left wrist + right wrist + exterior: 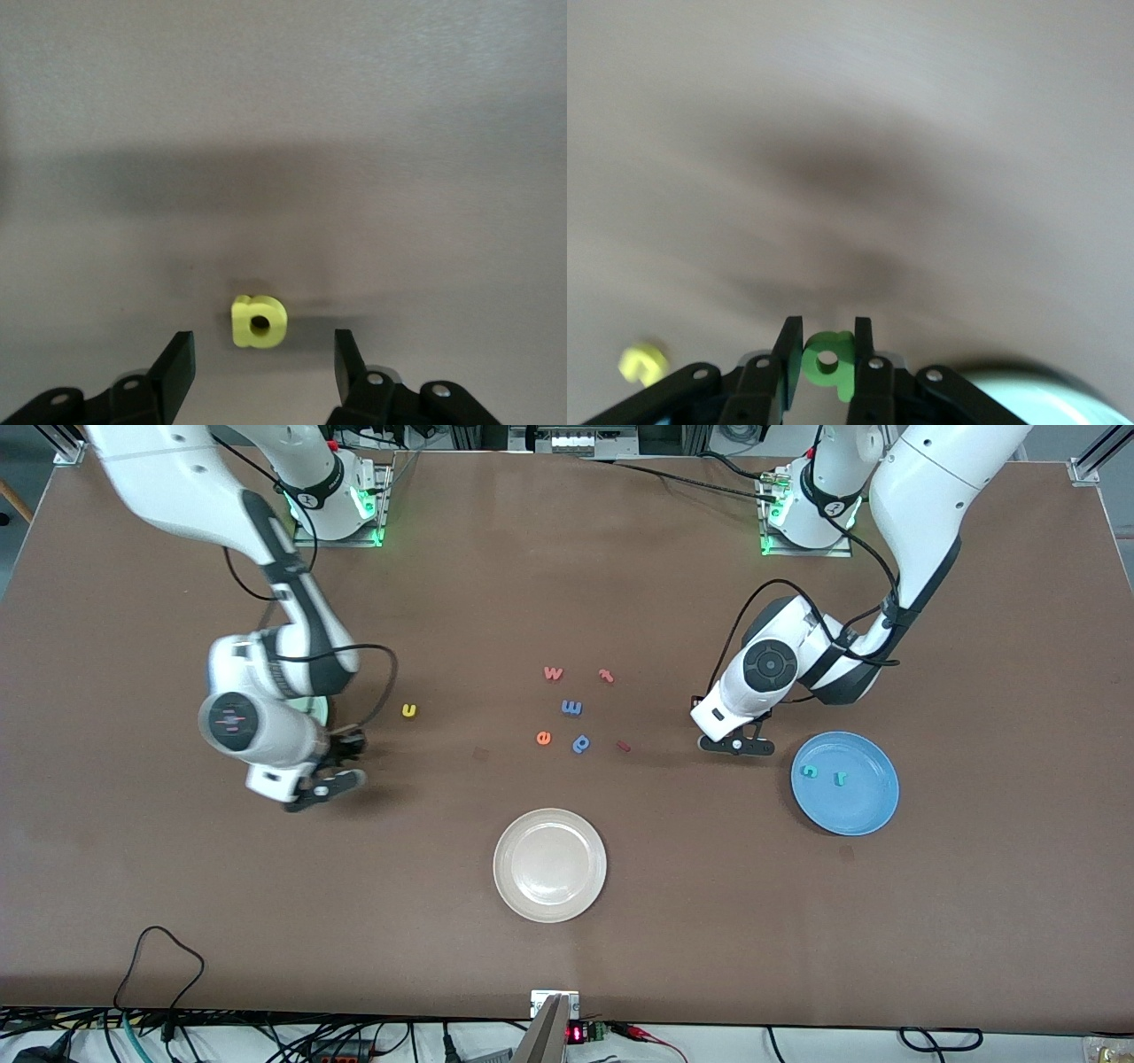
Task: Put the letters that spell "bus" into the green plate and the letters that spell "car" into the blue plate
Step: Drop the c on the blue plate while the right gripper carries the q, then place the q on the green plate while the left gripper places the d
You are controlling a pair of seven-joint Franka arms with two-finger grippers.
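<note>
My right gripper (330, 784) is shut on the dark green "b" (829, 363), over the table beside the pale green plate (319, 708), which the right arm mostly hides. The plate's rim (1036, 394) and the yellow "u" (642, 363) show in the right wrist view. The "u" (408, 710) lies on the table beside the green plate. My left gripper (263, 354) is open, low over the table, its fingers either side of the yellow "a" (259, 321) without touching it. This left gripper (740, 746) is beside the blue plate (864, 815), which holds the teal "c" (808, 771) and teal "r" (840, 778).
A white plate (549, 903) sits nearer the front camera at mid-table. Loose letters lie in the middle: a pink "w" (553, 673), a pink-red letter (606, 676), a blue "m" (571, 708), an orange "e" (543, 738), a blue "p" (581, 743) and a small red piece (623, 747).
</note>
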